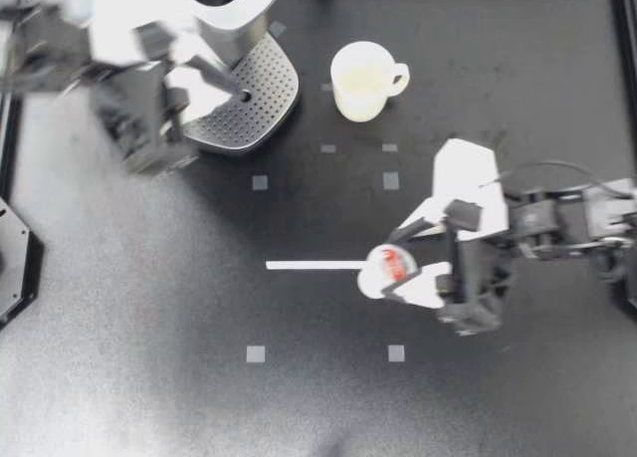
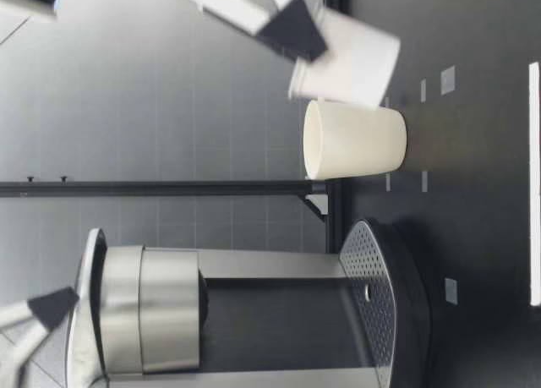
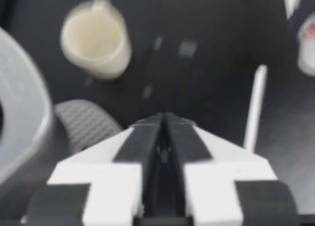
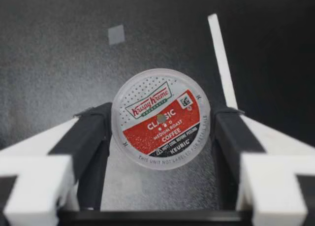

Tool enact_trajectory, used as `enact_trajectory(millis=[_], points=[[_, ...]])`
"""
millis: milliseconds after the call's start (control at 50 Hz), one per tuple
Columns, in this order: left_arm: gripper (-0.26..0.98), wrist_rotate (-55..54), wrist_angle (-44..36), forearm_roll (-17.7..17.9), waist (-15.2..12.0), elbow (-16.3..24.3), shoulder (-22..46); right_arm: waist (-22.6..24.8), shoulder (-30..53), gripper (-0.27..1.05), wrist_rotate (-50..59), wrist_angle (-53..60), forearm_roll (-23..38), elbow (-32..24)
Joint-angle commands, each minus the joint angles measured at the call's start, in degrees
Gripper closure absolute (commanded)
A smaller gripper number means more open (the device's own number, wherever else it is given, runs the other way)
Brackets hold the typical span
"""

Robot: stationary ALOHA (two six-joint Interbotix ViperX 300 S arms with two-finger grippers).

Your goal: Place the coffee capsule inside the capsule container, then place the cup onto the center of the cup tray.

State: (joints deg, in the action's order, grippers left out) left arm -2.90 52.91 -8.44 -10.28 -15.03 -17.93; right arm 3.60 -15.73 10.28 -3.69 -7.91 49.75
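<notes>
Capsule (image 1: 389, 268) over black tape-marked table (image 1: 149, 318)

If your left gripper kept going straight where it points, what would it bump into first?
Most likely the table, just past the tray. My left gripper aims beside the cup, not at it, though depth is unclear.

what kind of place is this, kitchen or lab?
Likely a robot lab bench: black table with grey marker squares and a tape strip, coffee machine and cup, right gripper holding a coffee capsule.
</notes>
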Motion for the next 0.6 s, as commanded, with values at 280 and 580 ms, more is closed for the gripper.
enact_trajectory(millis=[280, 580], points=[[0.56, -16.44, 33.31, -45.18, 15.38, 13.89, 17.93, 0.09, -6.94, 0.31, -0.18, 11.43, 1.93, 7.91], [0.56, -19.78, 35.16, -53.44, 17.05, 11.69, 24.26, 0.09, -8.61, 0.31, -0.26, 14.15, 2.11, 11.43]])
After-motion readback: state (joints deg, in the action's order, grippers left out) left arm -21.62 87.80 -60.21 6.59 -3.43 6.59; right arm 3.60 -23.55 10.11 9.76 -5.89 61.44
